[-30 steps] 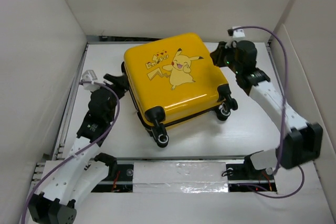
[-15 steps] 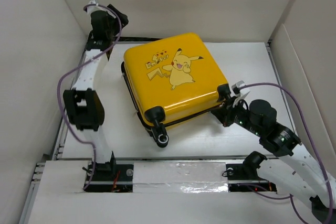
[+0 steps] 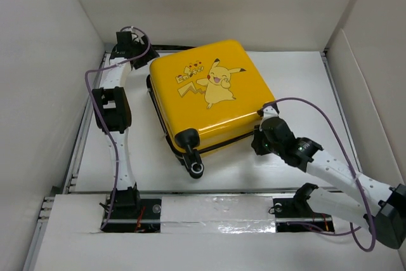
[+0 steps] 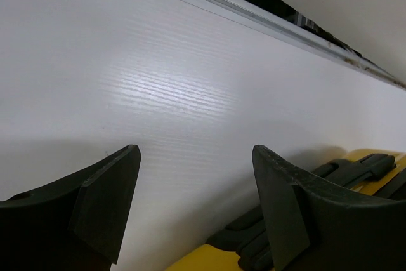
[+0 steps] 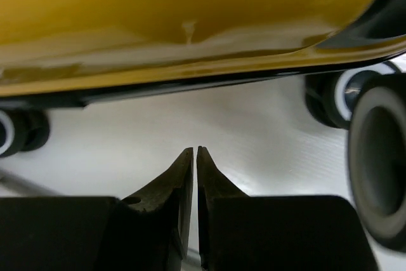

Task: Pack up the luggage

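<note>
we see the small square yellow hard-shell suitcase (image 3: 212, 96) lying closed and flat on the white table (image 3: 304, 74), pikachu cartoon facing up. it sits towards the far middle, turned a little, and its black wheels (image 3: 193, 168) point at the near edge.

the left arm stretches up the left side, and the left gripper (image 3: 132, 44) is at the far left corner of the table, just beside the suitcase's far left corner. in its wrist view the left gripper (image 4: 196, 157) has its fingers (image 4: 104, 195) spread wide with nothing between them. only bare white table (image 4: 165, 87) shows past them, with a sliver of the suitcase (image 4: 374, 155) and its black trim (image 4: 285, 223) at the lower right.

the right gripper (image 3: 260, 139) is low at the suitcase's near right corner. in its wrist view the right gripper (image 5: 194, 152) has its fingers (image 5: 171, 201) pressed together, tips all but touching and holding nothing. they point at the gap under the glossy yellow shell of the suitcase (image 5: 190, 11), with black wheels (image 5: 380, 157) on both sides.
</note>
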Tool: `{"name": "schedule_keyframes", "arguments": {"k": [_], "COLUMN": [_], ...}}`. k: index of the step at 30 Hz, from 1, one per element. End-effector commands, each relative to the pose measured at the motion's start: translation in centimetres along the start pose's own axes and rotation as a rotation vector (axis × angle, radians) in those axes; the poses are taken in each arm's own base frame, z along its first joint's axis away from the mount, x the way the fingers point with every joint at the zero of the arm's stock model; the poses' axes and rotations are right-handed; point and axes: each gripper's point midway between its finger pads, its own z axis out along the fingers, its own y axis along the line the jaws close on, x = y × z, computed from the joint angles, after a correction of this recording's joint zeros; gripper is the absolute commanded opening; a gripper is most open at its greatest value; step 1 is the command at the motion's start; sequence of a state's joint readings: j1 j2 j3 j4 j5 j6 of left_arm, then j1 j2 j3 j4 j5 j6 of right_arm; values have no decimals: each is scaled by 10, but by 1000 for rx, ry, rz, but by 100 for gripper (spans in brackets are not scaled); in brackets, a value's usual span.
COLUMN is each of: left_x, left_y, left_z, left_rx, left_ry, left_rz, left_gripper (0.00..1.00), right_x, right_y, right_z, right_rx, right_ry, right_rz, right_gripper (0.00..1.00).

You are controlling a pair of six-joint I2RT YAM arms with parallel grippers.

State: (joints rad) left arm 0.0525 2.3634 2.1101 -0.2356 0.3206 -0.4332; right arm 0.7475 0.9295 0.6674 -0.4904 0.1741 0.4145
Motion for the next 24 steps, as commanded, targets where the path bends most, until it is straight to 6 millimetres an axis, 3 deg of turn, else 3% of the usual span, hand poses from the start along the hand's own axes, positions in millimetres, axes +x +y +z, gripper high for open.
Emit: {"name": "schedule_keyframes", "arguments": {"k": [1,3,6,9,10,11,12,13,14,15,16,17,18,19,20,21,22,23,24], "left_x": [-22,-9,20,48,49,66,74,71,90,95,88,107,114,108,130,136,129,158,166], "left_y": [-39,-36,-28,-29,-43,-28,-32,-46,-39,-39,-48,-38,-40,-52,-38,-39,-45,-40,-42], "left_z": [-12,-4,9,9,1,5,2,-10,-11,-17,-32,-36,-43,-62,-66,-74,-91,-97,-106], "left_rx": [138,127,133,166,182,147,150,181,191,197,223,219,220,238,200,199,212,195,201], "left_ry": [-36,-1,69,99,82,87,85,56,69,64,31,33,28,-14,-20,-27,-71,-52,-62], "left_rz": [104,111,97,47,54,18,5,4,-48,-74,-86,-111,-135,-127,-138,-148,-148,-149,-145], "left_gripper": [69,69,68,67,67,67,67,66,66,65,64,63,62,62,62,62,61,61,60], "right_x": [-42,-49,-87,-116,-138,-146,-153,-166,-174,-179,-189,-197,-203,-208,-221,-228,-232,-238,-252], "right_y": [-11,-24,-28,-30,-33,-35,-36,-35,-42,-43,-40,-40,-43,-37,-37,-35,-28,-24,-13], "right_z": [14,24,30,32,33,35,37,44,47,51,54,64,67,72,81,85,91,96,105], "right_rx": [48,78,66,91,105,112,117,108,117,114,86,82,83,53,42,25,-11,-26,-70], "right_ry": [-170,-189,-317,-383,-423,-430,-442,-461,-467,-471,-493,-490,-489,-485,-486,-483,-469,-465,-461], "right_rz": [69,90,90,68,80,73,72,72,73,73,65,45,44,36,25,17,4,-13,-30], "right_gripper": [13,13,14,14,14,14,14,14,14,14,14,14,15,15,15,15,16,16,17]}}
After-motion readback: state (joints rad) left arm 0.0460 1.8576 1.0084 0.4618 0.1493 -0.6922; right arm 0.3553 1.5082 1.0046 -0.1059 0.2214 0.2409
